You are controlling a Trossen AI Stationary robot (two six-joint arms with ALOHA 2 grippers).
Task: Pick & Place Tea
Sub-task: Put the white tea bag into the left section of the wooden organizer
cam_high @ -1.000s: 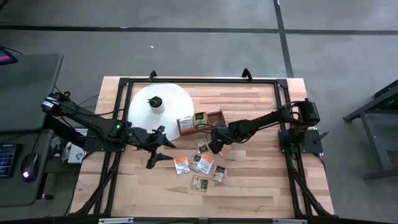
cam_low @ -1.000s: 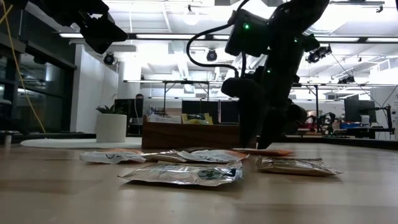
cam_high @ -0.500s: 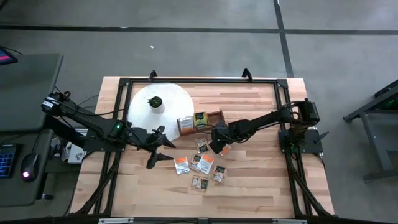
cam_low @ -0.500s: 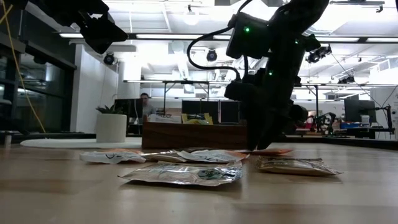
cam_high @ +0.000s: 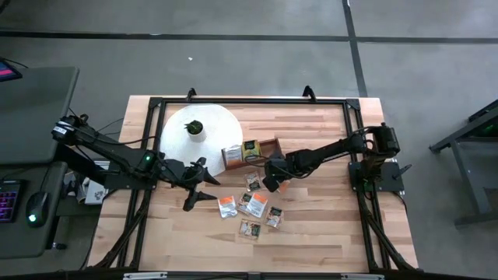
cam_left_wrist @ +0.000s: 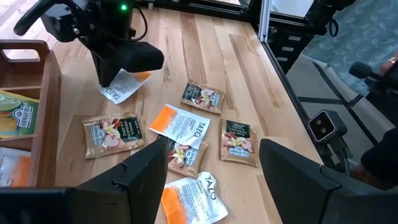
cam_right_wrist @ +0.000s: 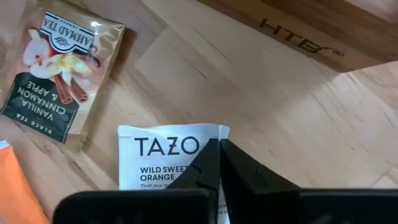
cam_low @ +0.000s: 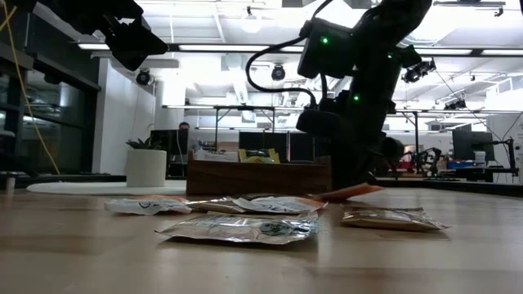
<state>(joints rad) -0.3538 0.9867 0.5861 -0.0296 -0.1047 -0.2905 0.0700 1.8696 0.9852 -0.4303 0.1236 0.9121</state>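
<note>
Fingers of the right gripper (cam_right_wrist: 217,155) are pinched together on a white-and-orange Tazo tea sachet (cam_right_wrist: 171,158) lying on the pale wooden table (cam_high: 327,225) just beside the long brown wooden box (cam_high: 250,150); one edge seems slightly lifted. Other sachets (cam_high: 253,204) lie nearby. The left gripper (cam_high: 204,187) hovers apart, fingers wide.
</note>
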